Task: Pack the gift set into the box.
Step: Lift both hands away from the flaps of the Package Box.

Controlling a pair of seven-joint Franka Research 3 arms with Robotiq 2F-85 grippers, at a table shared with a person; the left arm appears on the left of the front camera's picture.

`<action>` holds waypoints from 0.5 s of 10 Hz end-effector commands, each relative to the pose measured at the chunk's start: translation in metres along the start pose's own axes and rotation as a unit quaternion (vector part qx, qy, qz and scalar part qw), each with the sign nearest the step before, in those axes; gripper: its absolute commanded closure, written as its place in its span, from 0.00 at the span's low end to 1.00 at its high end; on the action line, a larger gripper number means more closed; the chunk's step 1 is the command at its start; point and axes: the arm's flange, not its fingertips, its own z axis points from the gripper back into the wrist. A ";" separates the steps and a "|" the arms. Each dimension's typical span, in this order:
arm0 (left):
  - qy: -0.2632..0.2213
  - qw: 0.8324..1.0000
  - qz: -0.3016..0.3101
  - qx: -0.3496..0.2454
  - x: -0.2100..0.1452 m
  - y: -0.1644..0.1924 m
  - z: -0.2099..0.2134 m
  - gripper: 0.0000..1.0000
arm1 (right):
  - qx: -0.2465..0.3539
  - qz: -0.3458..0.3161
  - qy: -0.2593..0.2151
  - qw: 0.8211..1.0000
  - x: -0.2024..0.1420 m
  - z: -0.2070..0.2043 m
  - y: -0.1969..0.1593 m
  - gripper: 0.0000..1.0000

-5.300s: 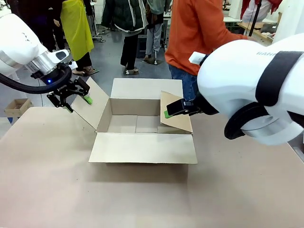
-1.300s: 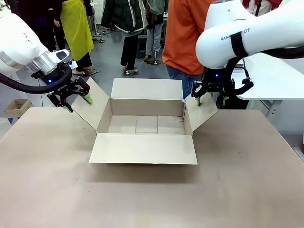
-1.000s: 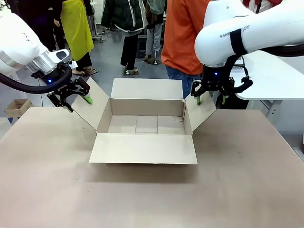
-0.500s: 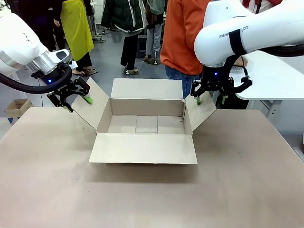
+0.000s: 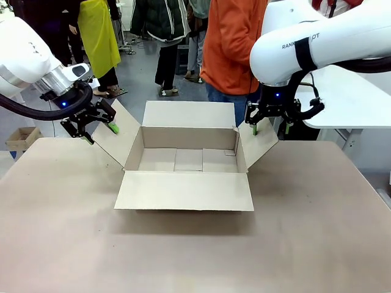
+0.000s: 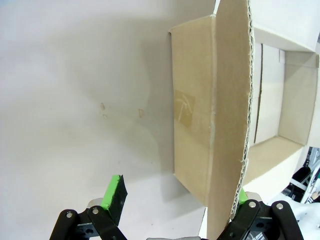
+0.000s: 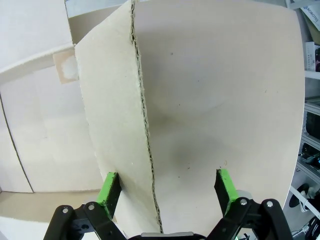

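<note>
The box (image 5: 183,190) stands open in the middle of the table, its four flaps spread and its bare cardboard floor showing. My left gripper (image 5: 95,129) is open and straddles the top edge of the left flap (image 5: 116,139). In the left wrist view that flap's edge (image 6: 231,125) runs between the open fingers, close to the right pad (image 6: 241,196). My right gripper (image 5: 270,128) is open astride the right flap (image 5: 261,145). The right wrist view has that flap's edge (image 7: 145,125) between the two green pads (image 7: 109,187). The gift set is out of view.
A person in an orange top (image 5: 229,49) stands just behind the box at the far side. More people stand farther back. A white table (image 5: 348,104) sits at the right, and a small carton (image 5: 21,137) on the floor at the left.
Since 5.3 s ago my right gripper has swung the right flap from folded inward to spread outward. In the last second the person in orange has shifted left; both grippers stay put.
</note>
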 end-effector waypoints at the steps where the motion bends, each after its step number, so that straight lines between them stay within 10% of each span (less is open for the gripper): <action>1: -0.001 1.000 0.006 0.010 -0.003 -0.002 0.001 0.00 | -0.014 -0.006 -0.007 1.000 0.003 0.002 0.002 0.00; 5: -0.001 1.000 0.006 0.010 -0.003 -0.002 0.001 0.00 | -0.014 -0.006 -0.007 1.000 0.003 0.002 0.002 0.00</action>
